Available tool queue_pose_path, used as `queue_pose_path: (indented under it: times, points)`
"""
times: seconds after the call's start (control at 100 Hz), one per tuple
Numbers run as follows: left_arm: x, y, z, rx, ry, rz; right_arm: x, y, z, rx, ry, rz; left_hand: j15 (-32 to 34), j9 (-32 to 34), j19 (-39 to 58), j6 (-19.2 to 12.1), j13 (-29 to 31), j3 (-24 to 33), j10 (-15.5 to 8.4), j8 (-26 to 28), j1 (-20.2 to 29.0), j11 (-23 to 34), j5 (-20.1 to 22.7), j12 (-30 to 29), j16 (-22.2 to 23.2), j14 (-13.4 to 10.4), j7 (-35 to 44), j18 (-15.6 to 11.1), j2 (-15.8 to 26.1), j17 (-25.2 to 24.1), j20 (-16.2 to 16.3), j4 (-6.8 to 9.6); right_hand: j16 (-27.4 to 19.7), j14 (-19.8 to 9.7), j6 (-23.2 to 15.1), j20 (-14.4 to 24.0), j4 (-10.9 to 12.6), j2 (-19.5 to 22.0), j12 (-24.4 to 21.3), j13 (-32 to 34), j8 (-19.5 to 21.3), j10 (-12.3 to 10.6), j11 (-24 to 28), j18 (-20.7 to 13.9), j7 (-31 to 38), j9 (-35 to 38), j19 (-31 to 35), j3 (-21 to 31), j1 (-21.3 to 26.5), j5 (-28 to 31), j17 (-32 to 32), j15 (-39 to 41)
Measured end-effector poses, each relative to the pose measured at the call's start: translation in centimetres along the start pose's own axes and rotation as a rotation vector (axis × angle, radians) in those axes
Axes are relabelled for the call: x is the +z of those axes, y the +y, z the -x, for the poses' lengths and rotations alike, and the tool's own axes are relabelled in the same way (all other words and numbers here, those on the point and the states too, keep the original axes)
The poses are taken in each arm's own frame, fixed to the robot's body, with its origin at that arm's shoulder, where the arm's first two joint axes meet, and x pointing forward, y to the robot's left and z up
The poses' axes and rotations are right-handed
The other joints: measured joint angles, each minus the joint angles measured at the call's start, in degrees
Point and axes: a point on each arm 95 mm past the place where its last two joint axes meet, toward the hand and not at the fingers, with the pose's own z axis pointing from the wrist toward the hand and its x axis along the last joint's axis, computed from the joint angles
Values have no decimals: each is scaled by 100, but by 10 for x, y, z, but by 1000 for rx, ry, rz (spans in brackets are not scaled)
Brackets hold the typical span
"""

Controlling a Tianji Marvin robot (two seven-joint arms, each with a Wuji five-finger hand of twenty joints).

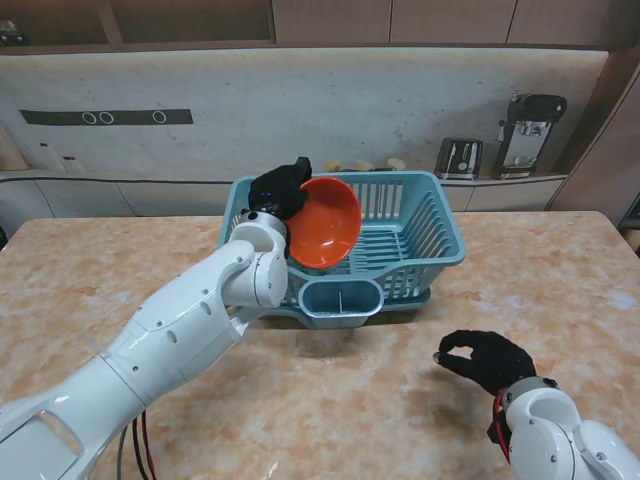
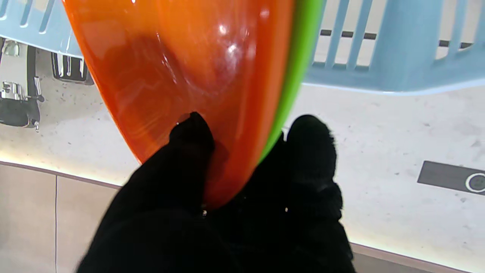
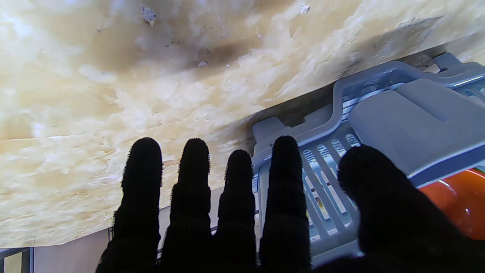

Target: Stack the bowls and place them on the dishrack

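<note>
The left hand [image 1: 279,187] pinches a glossy orange plastic bowl [image 1: 324,222], nested in a green bowl [image 2: 299,60], tilted over the slatted light-blue plastic dishrack [image 1: 425,235]; the right hand [image 1: 487,360] hovers empty, fingers spread.

Pretty even bright indoor light, stand view's sharp, glare spots on the orange bowl [image 2: 197,68] up close, and the table [image 3: 113,94] looks washed-out and smeary.
</note>
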Motion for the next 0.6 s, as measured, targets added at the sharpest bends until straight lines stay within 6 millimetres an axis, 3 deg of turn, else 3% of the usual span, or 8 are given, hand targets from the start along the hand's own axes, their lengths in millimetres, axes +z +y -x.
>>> queue_pose_path:
  times: [0.6]
  points:
    - [10,18,9,14,-2,94,2,-2,2,7,1,-5,-410,-144,-368,0,-117,0,-33,-78,54,-138,-160,-68,-240,109,1,79,56,-151,54,1,0,0,0,0,0,0,0,0,0,0,0,0,0,0,0,0,0,0,-1,0]
